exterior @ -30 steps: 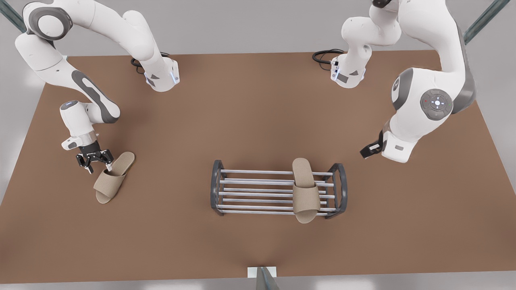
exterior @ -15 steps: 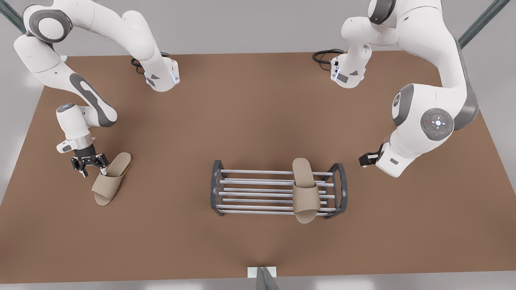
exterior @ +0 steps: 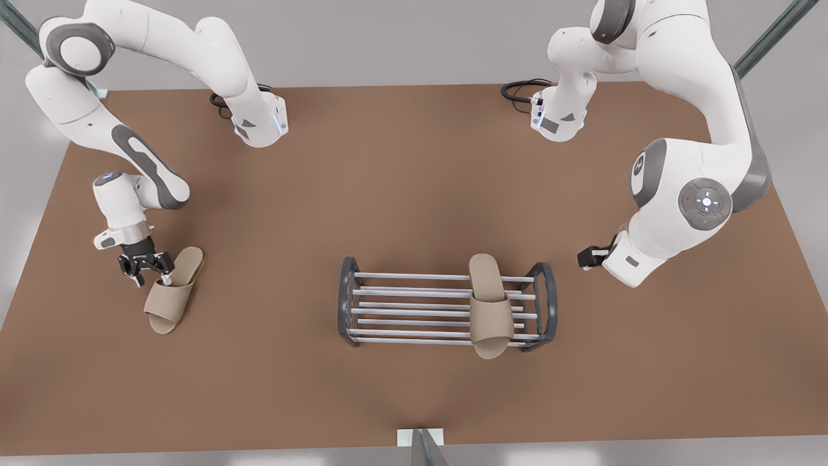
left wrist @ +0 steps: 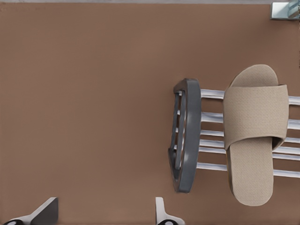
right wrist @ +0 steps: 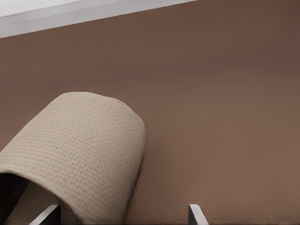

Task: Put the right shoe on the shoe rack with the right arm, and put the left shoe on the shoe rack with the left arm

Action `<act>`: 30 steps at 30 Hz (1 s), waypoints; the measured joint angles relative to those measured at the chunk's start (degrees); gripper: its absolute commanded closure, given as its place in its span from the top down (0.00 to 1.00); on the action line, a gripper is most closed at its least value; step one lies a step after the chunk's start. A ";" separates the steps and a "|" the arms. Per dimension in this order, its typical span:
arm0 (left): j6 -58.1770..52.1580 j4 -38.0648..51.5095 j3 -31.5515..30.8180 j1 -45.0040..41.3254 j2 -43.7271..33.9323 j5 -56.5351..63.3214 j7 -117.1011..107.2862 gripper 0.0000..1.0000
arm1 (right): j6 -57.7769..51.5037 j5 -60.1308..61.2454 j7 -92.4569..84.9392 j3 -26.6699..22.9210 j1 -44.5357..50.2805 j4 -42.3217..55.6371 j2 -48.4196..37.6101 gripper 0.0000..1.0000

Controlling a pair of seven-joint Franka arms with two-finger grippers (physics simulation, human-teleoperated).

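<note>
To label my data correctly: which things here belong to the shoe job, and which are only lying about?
Job: slipper on the table; slipper on the rack; shoe rack; right gripper, at the table slipper; left gripper, waiting beside the rack.
Lying about: black cables; table.

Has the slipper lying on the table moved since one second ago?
Yes. The slipper on the table has shifted toward the front view's left, away from the shoe rack, with the right gripper at its strap.
</note>
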 measured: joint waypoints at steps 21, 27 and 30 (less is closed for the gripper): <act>-0.02 0.17 0.00 0.53 0.33 0.02 3.00 1.00 | 0.00 3.31 1.91 3.70 -0.65 -0.10 0.29 0.39; -0.03 0.17 0.00 0.53 0.33 0.02 3.39 1.00 | 0.02 3.41 3.12 5.78 -1.33 -0.11 -0.19 0.21; -0.04 0.17 0.00 0.53 0.33 0.01 3.54 1.00 | 0.08 3.31 3.90 6.35 -2.02 -0.15 -0.31 0.21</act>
